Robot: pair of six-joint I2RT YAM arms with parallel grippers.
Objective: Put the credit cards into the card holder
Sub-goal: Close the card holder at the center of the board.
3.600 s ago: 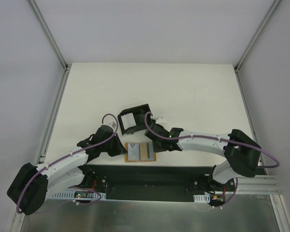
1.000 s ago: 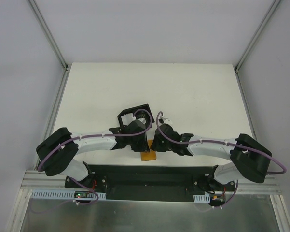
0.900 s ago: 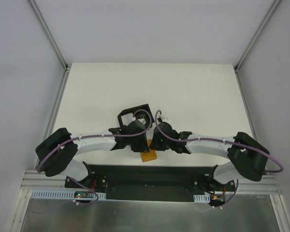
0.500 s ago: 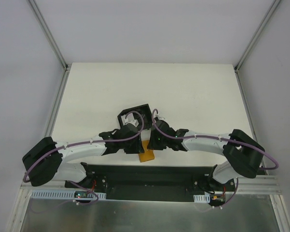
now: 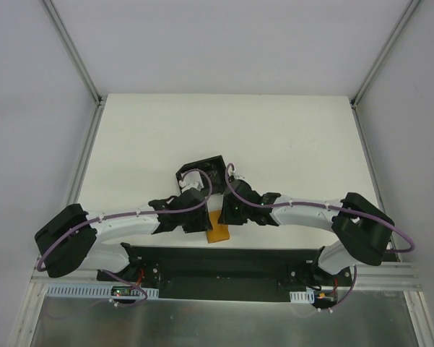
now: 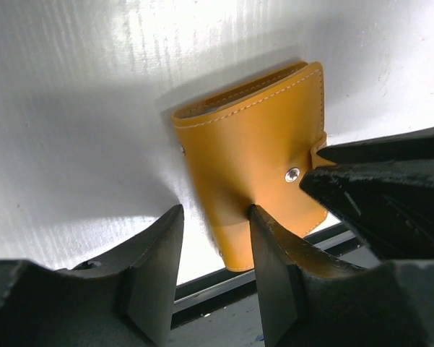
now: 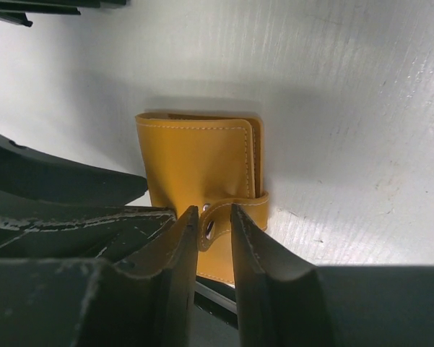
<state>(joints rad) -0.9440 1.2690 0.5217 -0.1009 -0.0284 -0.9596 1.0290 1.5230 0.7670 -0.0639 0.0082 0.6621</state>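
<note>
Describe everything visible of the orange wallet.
The mustard-orange leather-look folding wallet is folded shut, with pale edge stitching and a metal snap stud on its face. It lies on the white table at its near edge. The right gripper has its jaws parted around the strap tab; the open left gripper has one jaw tip against its cover.

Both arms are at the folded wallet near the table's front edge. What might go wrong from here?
The right gripper has its jaws parted at the narrow strap; it may slip off when pulled. The left gripper is open, with one finger on the wallet cover, so the wallet may lift or slide. It lies by the table edge and might go over.
</note>
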